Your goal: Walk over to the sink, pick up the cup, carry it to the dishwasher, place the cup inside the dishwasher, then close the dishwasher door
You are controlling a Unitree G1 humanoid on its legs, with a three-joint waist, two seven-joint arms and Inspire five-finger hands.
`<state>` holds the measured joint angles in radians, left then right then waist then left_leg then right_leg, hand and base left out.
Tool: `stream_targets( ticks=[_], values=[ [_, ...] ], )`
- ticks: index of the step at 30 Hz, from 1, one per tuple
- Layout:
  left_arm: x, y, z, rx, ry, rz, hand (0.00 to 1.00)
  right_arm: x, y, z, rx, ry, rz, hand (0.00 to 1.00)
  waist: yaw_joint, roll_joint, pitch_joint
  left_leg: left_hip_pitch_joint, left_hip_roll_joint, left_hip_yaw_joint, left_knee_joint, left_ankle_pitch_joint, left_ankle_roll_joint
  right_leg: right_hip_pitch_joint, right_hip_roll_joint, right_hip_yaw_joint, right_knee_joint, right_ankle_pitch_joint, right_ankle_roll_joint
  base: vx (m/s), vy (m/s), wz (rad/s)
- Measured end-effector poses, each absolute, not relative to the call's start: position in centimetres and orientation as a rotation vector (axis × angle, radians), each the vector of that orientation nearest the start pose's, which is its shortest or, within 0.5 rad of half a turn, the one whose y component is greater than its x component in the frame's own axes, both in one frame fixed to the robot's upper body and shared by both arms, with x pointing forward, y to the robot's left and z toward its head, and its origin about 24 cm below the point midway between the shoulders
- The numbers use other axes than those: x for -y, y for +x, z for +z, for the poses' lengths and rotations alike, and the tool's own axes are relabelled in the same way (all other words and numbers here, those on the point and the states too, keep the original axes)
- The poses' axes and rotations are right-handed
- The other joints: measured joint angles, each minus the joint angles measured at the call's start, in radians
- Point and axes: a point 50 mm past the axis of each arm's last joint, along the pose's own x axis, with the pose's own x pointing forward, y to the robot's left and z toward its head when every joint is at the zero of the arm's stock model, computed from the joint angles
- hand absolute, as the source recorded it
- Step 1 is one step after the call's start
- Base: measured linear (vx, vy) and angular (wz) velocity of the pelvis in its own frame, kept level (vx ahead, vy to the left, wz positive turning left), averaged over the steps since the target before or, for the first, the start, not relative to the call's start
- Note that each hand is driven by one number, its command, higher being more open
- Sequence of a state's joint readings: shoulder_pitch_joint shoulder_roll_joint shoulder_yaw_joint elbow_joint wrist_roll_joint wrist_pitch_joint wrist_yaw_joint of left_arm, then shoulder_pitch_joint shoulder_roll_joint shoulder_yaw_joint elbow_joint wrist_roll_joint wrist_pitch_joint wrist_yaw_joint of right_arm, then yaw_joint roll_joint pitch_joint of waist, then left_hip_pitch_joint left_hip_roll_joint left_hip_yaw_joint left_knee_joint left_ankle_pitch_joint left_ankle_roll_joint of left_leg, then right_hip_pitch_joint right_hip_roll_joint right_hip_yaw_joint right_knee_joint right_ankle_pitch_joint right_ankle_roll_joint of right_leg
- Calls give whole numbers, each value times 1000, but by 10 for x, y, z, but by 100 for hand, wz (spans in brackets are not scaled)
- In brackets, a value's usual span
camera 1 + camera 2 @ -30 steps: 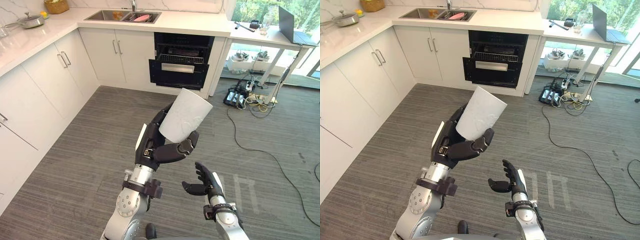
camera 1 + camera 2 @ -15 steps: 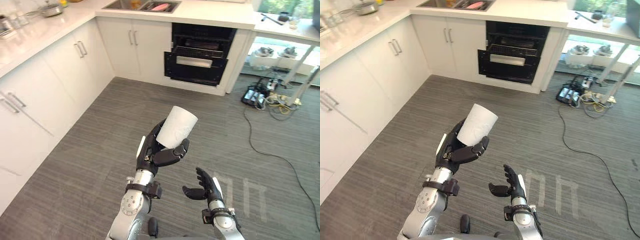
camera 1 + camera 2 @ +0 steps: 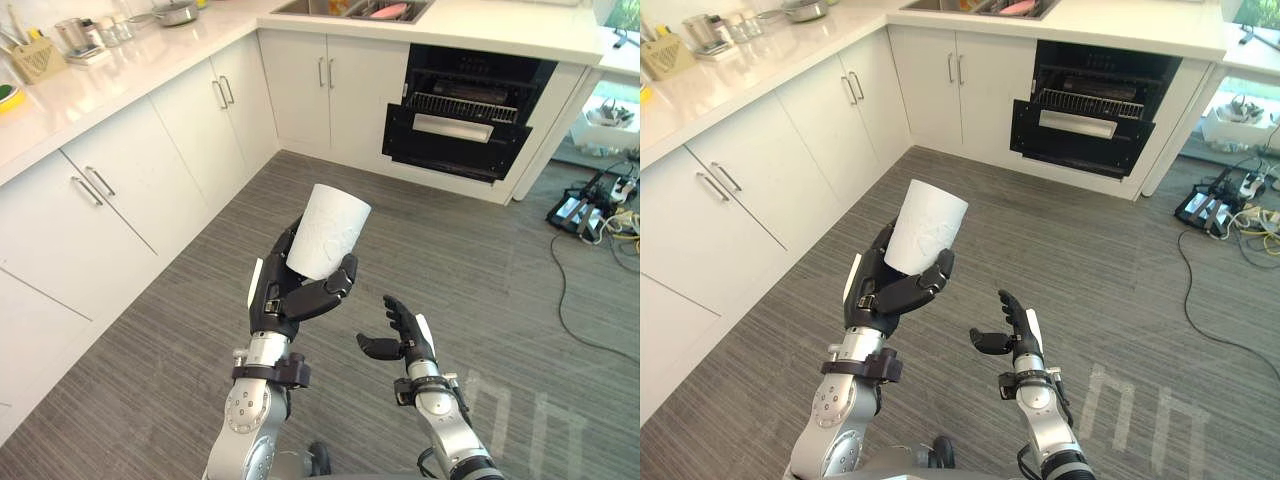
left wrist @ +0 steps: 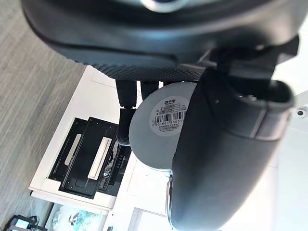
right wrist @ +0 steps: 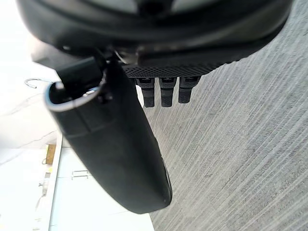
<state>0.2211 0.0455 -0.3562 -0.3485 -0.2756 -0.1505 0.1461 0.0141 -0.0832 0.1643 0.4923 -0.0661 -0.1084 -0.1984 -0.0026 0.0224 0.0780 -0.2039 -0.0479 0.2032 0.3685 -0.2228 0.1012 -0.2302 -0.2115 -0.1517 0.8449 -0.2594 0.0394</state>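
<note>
My left hand holds a white cup on its side at chest height, with fingers and thumb curled round its lower part. The left wrist view looks at the cup's round base, which bears a label, with the thumb across it. To the right and slightly lower, my right hand hovers with relaxed fingers and holds nothing. The black dishwasher stands at the far right under the counter, its door partly open and a rack showing. The sink is set in the counter left of it, with dishes inside.
White cabinets run along the left under a counter carrying a pot and utensils. Cables and power strips lie on the floor right of the dishwasher. Grey plank floor stretches between me and the dishwasher.
The whole picture has shifted with the camera: the left cabinets sit nearer and the dishwasher further right. The cup stays in my left hand, and the right hand keeps its pose.
</note>
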Motion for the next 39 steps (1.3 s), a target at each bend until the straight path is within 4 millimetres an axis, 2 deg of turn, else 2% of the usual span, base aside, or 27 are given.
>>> stream_targets(
  ticks=[2, 6, 8, 9, 10, 11, 12, 13, 14, 15, 16, 18, 20, 22, 24, 25, 26, 27, 28, 29, 30, 32, 33, 34, 35, 37, 39],
  values=[
    [-93, 199, 83, 199, -346, -161, 30, 144, 216, -64, -393, -208, -30, 90, -22, -3, 5, 55, 6, -37, -15, -28, 3, -49, 32, 36, 54, -39, -4, 396, 106, 43],
    [-89, 202, 88, 219, -337, -192, 30, 144, 219, -55, -350, -203, -27, 90, -41, 14, 14, 179, 12, -102, -101, -53, -32, -192, 104, 52, -191, -47, 2, 501, 42, 45],
    [-86, 205, 92, 236, -337, -207, 30, 144, 221, -52, -337, -202, -24, 90, -44, 19, 18, 227, 29, -142, -131, -75, -71, -245, 147, 77, -372, 32, 1, 644, -61, 68],
    [-86, 205, 92, 236, -338, -206, 30, 144, 219, -53, -340, -200, -19, 90, -44, 16, 16, 262, 38, -159, -132, -96, -106, -243, 167, 91, -491, 122, -9, 626, -138, 83],
    [-86, 204, 89, 224, -337, -207, 30, 145, 211, -56, -357, -198, -21, 90, -52, 0, 6, 315, 34, -186, -112, -136, -157, -221, 162, 101, -519, 329, -39, 662, -172, 91],
    [-84, 204, 87, 216, -343, -204, 30, 147, 208, -57, -364, -202, -23, 90, -55, 22, 3, 326, 47, -198, -85, -156, -164, -213, 165, 86, -484, 325, -38, 664, -169, 73],
    [-82, 205, 83, 200, -356, -198, 30, 152, 207, -58, -371, -220, -22, 90, -48, 65, -1, 310, 100, -201, -11, -166, -165, -193, 196, 54, -461, 291, -58, 634, -175, 31],
    [-82, 206, 82, 196, -360, -192, 30, 152, 206, -57, -367, -221, -19, 90, -41, 79, 6, 262, 135, -188, 151, -143, -182, -151, 226, 34, -460, 252, -74, 601, -166, 13],
    [-81, 206, 82, 195, -361, -191, 30, 152, 205, -55, -362, -215, -19, 90, -37, 78, 9, 230, 154, -181, 244, -114, -193, -127, 239, 28, -464, 236, -85, 582, -203, 3],
    [-81, 205, 81, 189, -366, -188, 30, 148, 200, -49, -336, -205, -14, 90, -26, 73, 14, 162, 203, -165, 456, -28, -198, -60, 264, 28, -483, 207, -103, 443, -161, -6],
    [-81, 204, 81, 185, -367, -190, 30, 148, 198, -46, -321, -198, -17, 90, -21, 73, 16, 135, 229, -150, 539, -25, -200, -21, 277, 28, -504, 200, -110, 535, -183, -11],
    [-78, 199, 81, 181, -377, -206, 30, 147, 194, -31, -251, -170, -47, 90, -7, 62, 25, 31, 311, -74, 705, -59, -150, 136, 299, 34, -588, 168, -126, 491, -151, -2],
    [-75, 197, 83, 190, -389, -233, 30, 148, 198, -23, -208, -166, -56, 90, 8, 52, 29, -60, 322, -48, 672, -85, -126, 198, 297, 41, -620, 141, -127, 404, -70, -2],
    [-73, 197, 84, 193, -393, -244, 30, 148, 201, -22, -199, -168, -54, 90, 19, 55, 26, -121, 308, -50, 583, -101, -126, 230, 294, 50, -640, 128, -126, 360, 27, -8],
    [-75, 197, 83, 194, -391, -235, 30, 149, 206, -30, -232, -179, -46, 90, 35, 46, 32, -179, 222, -80, 216, -68, -155, 297, 264, 78, -693, 113, -110, 352, 123, -18],
    [-76, 198, 83, 195, -390, -230, 30, 149, 206, -33, -244, -182, -47, 90, 39, 46, 32, -182, 205, -90, 140, -45, -162, 306, 258, 87, -701, 109, -103, 426, 191, -36],
    [-79, 199, 83, 198, -387, -215, 30, 151, 206, -39, -273, -187, -52, 90, 46, 46, 32, -189, 181, -114, 21, 25, -175, 327, 249, 106, -713, 94, -86, 376, 208, -51],
    [-83, 200, 83, 199, -381, -197, 30, 152, 206, -44, -299, -191, -56, 90, 57, 43, 33, -168, 165, -116, -6, 115, -176, 344, 239, 135, -712, 74, -66, 394, 230, -58],
    [-85, 200, 83, 202, -378, -192, 30, 152, 206, -45, -304, -192, -56, 90, 61, 41, 34, -157, 158, -115, -11, 162, -165, 351, 230, 151, -709, 60, -55, 421, 261, -62],
    [-88, 201, 85, 210, -376, -174, 30, 152, 207, -45, -303, -192, -58, 90, 62, 42, 32, -156, 145, -109, 25, 196, -119, 351, 212, 177, -679, 20, -34, 418, 272, -45],
    [-90, 202, 86, 215, -372, -164, 30, 151, 208, -45, -303, -190, -59, 90, 58, 20, 40, -157, 135, -88, 68, 155, -108, 345, 188, 189, -642, -6, -12, 491, 325, -52],
    [-92, 201, 84, 210, -360, -160, 30, 151, 207, -47, -311, -188, -59, 90, 57, 4, 40, -146, 131, -55, 121, 75, -94, 285, 169, 211, -484, -34, 34, 398, 280, -42],
    [-96, 201, 83, 204, -327, -169, 30, 148, 206, -50, -325, -175, -59, 90, 46, -29, 40, -101, 111, -28, 121, 33, -77, 212, 138, 199, -277, -34, 104, 425, 280, -30],
    [-98, 200, 81, 196, -307, -172, 30, 144, 205, -52, -335, -162, -59, 90, 40, -45, 37, -63, 97, -19, 114, 9, -67, 162, 110, 187, -141, -12, 154, 435, 261, -23],
    [-99, 200, 80, 190, -297, -172, 30, 142, 205, -53, -341, -152, -58, 90, 34, -51, 36, -35, 94, -13, 110, -9, -60, 136, 97, 176, -60, -8, 153, 448, 214, -24],
    [-100, 200, 80, 184, -298, -155, 30, 133, 205, -53, -344, -129, -44, 90, 30, -50, 31, 84, 96, 13, 64, -63, -45, 30, 75, 113, 94, -52, 69, 406, 150, -33],
    [-101, 199, 83, 202, -303, -155, 30, 127, 210, -49, -326, -114, -36, 90, 29, -49, 29, 152, 105, 35, 12, -74, -64, -68, 76, 49, 60, -78, 24, 344, 77, -31]
  ],
)
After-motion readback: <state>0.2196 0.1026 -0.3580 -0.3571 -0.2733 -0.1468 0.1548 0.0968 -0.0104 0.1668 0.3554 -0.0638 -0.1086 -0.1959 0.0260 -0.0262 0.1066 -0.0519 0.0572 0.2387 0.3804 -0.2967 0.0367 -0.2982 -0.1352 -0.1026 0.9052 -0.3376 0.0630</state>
